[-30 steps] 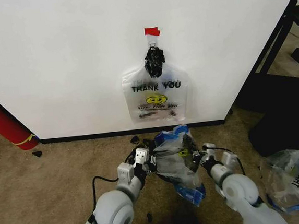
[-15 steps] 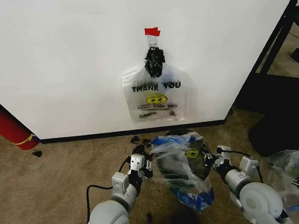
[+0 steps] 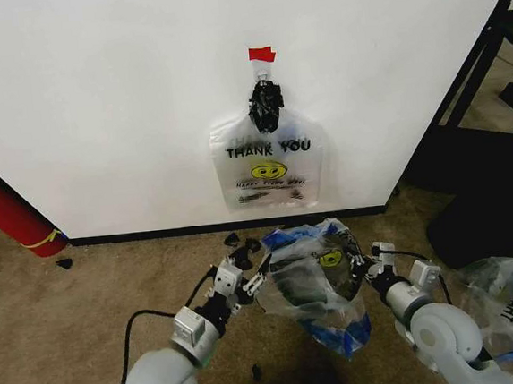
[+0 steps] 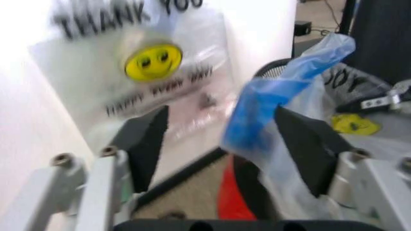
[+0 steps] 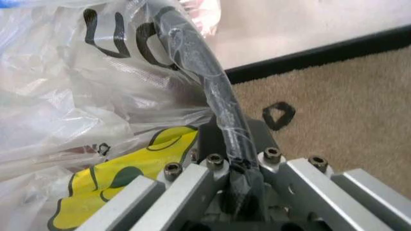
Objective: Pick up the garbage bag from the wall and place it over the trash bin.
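While thin translucent smiley-print garbage bag (image 3: 314, 281) drapes over black-rimmed red trash bin (image 4: 247, 190) below white wall (image 3: 123, 105), right gripper (image 3: 371, 267) stays clamped on bag and rim (good anchor). Left gripper (image 3: 246, 278) spread wide, holding nothing — advice: re-pinch loose blue edge, stretch over near rim.

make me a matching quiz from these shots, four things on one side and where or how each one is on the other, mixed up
Things:
1. garbage bag
2. THANK YOU bag
3. left gripper
4. right gripper

Places or states:
A. hangs flat on the wall under a strip of red tape
B. shut on the black rim of the trash bin and the plastic over it
C. draped over the bin between the two grippers
D. open, beside the bin, holding nothing

Pairs: 1-C, 2-A, 3-D, 4-B
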Controlling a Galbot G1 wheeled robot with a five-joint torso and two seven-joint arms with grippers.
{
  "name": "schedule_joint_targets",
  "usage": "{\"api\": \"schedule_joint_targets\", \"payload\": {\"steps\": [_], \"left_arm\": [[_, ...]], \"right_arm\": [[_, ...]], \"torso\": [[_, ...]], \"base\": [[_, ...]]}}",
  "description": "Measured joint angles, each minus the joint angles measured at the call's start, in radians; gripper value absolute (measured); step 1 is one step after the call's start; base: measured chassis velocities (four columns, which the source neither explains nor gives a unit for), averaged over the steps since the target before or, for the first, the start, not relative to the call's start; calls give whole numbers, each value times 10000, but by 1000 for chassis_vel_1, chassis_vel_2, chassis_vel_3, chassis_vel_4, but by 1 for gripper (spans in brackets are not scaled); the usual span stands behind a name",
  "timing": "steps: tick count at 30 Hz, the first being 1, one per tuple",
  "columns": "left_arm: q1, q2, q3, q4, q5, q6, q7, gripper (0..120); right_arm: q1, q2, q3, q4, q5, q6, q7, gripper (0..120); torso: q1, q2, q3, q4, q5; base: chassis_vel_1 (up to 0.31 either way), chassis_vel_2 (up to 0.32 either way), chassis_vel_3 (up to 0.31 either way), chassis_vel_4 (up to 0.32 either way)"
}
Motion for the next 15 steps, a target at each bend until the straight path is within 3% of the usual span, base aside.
{"api": "schedule_joint_targets", "payload": {"steps": [2,7,15], "left_arm": [[-253,93,49,343,572,-574,425,82],[-643,269,133,718,1558,-1104,1131,98],[-935,278,357,737,1674,-1096,1175,98]], "right_arm": [[-26,-36,-24,69,-242,16,-111,0],[-95,-52,-81,276,-658,36,-252,0],[-317,6,-357,556,-1262,172,-435,0]], "torso": [[0,0,0,0,0],[0,0,0,1,-1],[0,0,0,1,-1]], "base": [[0,0,0,0],[0,0,0,0],[0,0,0,0]]}}
